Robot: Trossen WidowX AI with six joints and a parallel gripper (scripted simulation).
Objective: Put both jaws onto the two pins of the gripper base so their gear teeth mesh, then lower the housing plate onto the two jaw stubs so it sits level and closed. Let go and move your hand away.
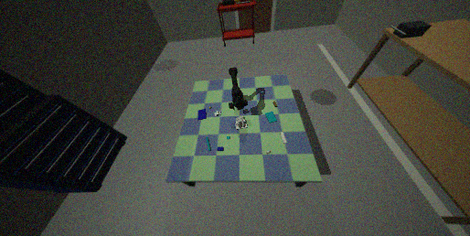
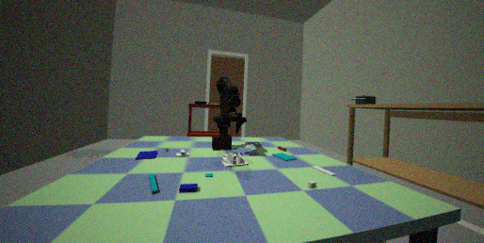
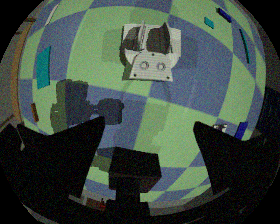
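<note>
The whitish gripper-base assembly (image 1: 241,126) (image 2: 234,163) (image 3: 174,44) lies on the checkered table. In the wrist view a pale plate-like front part (image 3: 152,73) shows two round rings side by side, with small dark holes at its corners. Behind it a thin upright edge and two dark curved areas show; jaws and shadow are hard to separate. Tooth mesh, and whether the housing plate is level, cannot be told. My gripper (image 1: 238,107) (image 2: 230,124) (image 3: 151,124) is open and empty, raised above the table on the arm-base side of the assembly, apart from it.
A small white part (image 1: 218,113) (image 2: 183,153) and a blue plate (image 1: 202,114) (image 2: 147,155) lie to the left. A teal plate (image 1: 271,117) (image 2: 284,156) and a white bar (image 1: 283,137) (image 2: 324,170) lie to the right. A teal bar (image 1: 208,144) (image 2: 153,184) and blue block (image 1: 220,149) (image 2: 188,187) lie nearer the front.
</note>
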